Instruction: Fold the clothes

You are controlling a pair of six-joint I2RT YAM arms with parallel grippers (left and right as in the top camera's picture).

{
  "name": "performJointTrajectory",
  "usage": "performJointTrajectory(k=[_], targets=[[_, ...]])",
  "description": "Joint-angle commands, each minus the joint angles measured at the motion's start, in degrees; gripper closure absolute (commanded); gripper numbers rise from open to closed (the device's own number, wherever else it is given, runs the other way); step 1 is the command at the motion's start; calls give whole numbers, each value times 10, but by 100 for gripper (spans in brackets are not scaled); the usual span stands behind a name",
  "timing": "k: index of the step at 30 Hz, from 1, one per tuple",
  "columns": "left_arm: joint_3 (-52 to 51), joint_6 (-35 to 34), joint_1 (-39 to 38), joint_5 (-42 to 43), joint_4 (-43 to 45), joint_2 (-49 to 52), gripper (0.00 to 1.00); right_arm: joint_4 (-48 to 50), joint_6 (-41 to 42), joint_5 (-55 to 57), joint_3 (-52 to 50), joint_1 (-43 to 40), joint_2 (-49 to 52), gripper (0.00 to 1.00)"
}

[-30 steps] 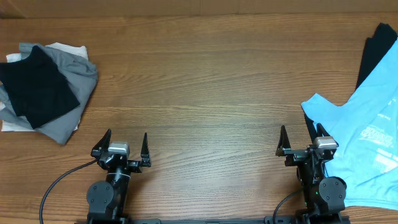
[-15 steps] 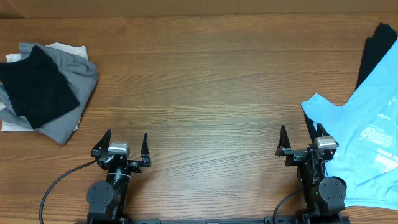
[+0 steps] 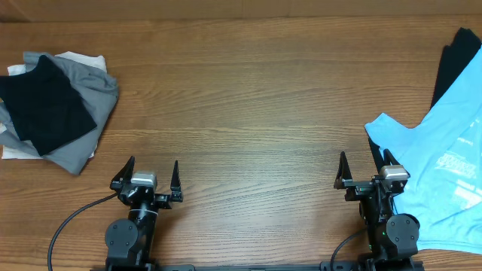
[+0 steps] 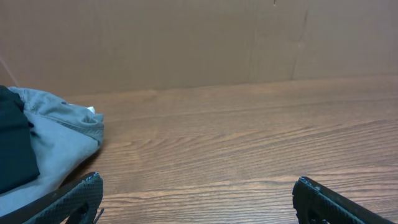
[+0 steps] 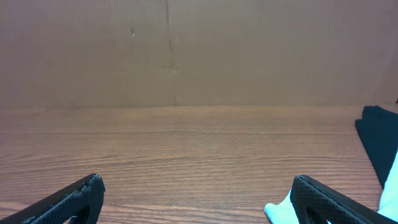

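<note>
The left gripper [image 3: 153,169] and right gripper [image 3: 363,167] both gape wide and empty near 6 o'clock on the bench [image 3: 241,98]. The blue shirt [image 3: 440,177] lies rumpled at 4 o'clock, just beside the right gripper. A black garment [image 3: 456,64] sits at 2 and a mixed pile [image 3: 53,105] at 9. The cloth looks light and limp and would likely sag, so pinch the shoulder corners or the hem.

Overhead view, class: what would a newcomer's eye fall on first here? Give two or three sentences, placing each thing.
The blue T-shirt with white print, spread at the right edge, stands out most against the brown table. Next comes the heap of black, grey and white clothes at the far left. The left gripper and right gripper sit open and empty at the near edge.
</note>
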Motion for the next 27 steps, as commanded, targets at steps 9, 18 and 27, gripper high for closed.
performJointTrajectory(k=[9, 18, 27], targets=[[-2, 5, 2, -1, -1, -5, 0, 3, -1, -3, -6, -3, -6, 0], [-2, 2, 2, 1, 0, -5, 0, 16, 2, -62, -5, -3, -6, 0], [72, -54, 2, 12, -70, -3, 0, -7, 37, 21, 51, -3, -1, 0]])
